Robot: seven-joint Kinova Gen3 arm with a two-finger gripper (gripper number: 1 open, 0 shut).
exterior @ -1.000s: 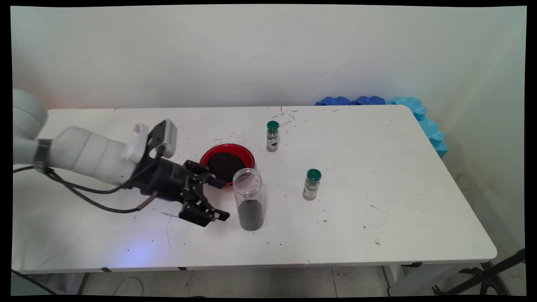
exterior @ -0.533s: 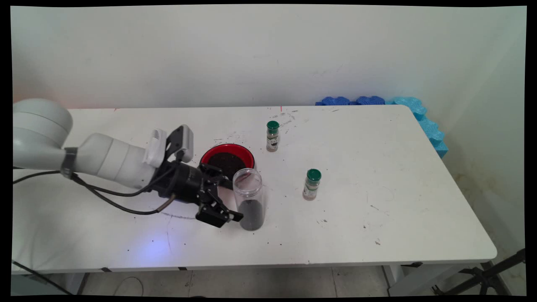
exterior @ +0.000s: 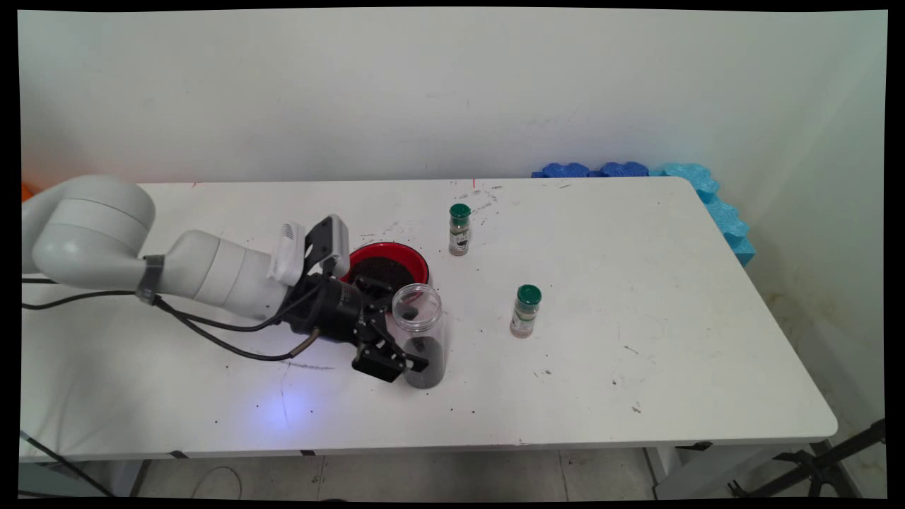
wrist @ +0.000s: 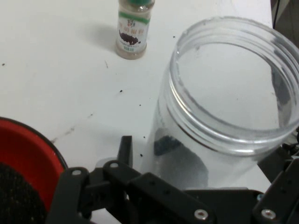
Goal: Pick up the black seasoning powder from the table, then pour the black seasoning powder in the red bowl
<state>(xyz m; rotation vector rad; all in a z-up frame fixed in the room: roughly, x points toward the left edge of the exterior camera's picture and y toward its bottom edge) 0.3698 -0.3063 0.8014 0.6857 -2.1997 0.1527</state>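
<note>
Near the table's front-centre, the clear jar [exterior: 421, 334] stands upright, mouth open, no lid, dark granules filling roughly its lower third. Long axis vertical. In the hand view its rim sits close in front of the camera, body running down between the linkage arms.

Gripper [exterior: 409, 339] comes at it from the left, slanting down about halfway between level and vertical. Fingers spread wide, straddling the jar at about mid-height: one finger on the near side by the dark fill, the other going behind, on the bowl side. Open, nothing gripped. Can't tell whether either pad touches the plastic; from the hand view one fingertip [wrist: 124, 148] stands just clear of the wall, the other is out of shot at the right.

So jar lies straight ahead of the gripper along its approach axis, already inside the jaws. Closing line runs roughly front-to-back across the table, square to the jar's axis.

Arm pose: forearm low, stretched left-to-right just above the table, wrist tilted well nose-down. Black cables [exterior: 212, 332] sag under it to the surface.

Around it: red bowl [exterior: 384, 263] of the same dark stuff just behind the jar, the far finger between them, tight gap there. Two small green-capped shakers, one [exterior: 525, 311] to the right of the jar, well apart; the other [exterior: 459, 230] further back, beyond the bowl. Loose dark specks scattered on the white table [exterior: 672, 318]. Blue foam pieces [exterior: 707, 191] along the far right edge.
</note>
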